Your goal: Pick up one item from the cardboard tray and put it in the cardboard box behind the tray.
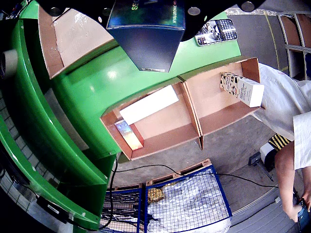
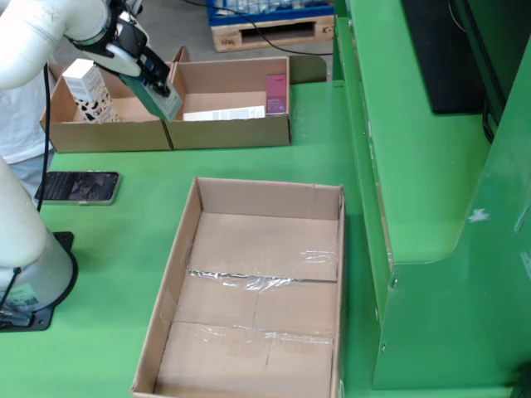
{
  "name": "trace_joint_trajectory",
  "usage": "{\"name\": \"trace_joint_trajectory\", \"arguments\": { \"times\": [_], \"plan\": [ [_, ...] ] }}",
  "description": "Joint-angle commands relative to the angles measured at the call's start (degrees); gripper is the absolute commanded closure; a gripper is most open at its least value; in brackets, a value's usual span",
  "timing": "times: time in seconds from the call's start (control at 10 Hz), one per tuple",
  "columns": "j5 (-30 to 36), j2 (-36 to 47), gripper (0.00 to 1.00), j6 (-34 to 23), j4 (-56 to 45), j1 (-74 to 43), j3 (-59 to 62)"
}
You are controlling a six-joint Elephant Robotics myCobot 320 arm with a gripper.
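Pincer [image 2: 148, 73] closed on a dark teal box [image 2: 158, 95], held in the air above the divider of the cardboard tray [image 2: 228, 133]. In the tray: a flat white box [image 2: 224, 113], a small pink box [image 2: 276, 93], a white spotted carton [image 2: 87, 91]. Large cardboard box [image 2: 257, 240] on the green bench [image 2: 124, 224], apart from the tray. Phone [image 2: 79, 186] lying nearby.

We see a black smartphone [image 2: 78, 186] lying flat on the green table top [image 2: 249, 162]; in the fixed view it sits near the left edge, and in the gripper view it shows up as a dark slab with a lit keypad [image 1: 216, 31]. On the grey floor beyond the table stands a wooden pallet [image 2: 270, 33] bearing a blue wire-mesh cage [image 1: 187, 201]. Black cables [image 1: 160, 167] trail across the floor beside it. A person in a white shirt [image 1: 286, 109] stands at the right of the gripper view.
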Motion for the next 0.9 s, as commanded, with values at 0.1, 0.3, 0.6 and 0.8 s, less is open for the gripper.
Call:
{"name": "trace_joint_trajectory", "arguments": {
  "times": [0.1, 0.3, 0.6, 0.8],
  "plan": [
    [0.88, -13.59, 1.0, -0.15, -6.61, 2.51, 23.18],
    [0.03, -26.43, 1.0, 0.45, -16.2, 4.28, 46.05],
    [-1.25, -30.81, 1.0, 2.44, -5.25, 5.53, 46.05],
    [-2.86, -32.19, 1.0, 3.56, 0.02, 6.64, 46.05]
  ]
}}
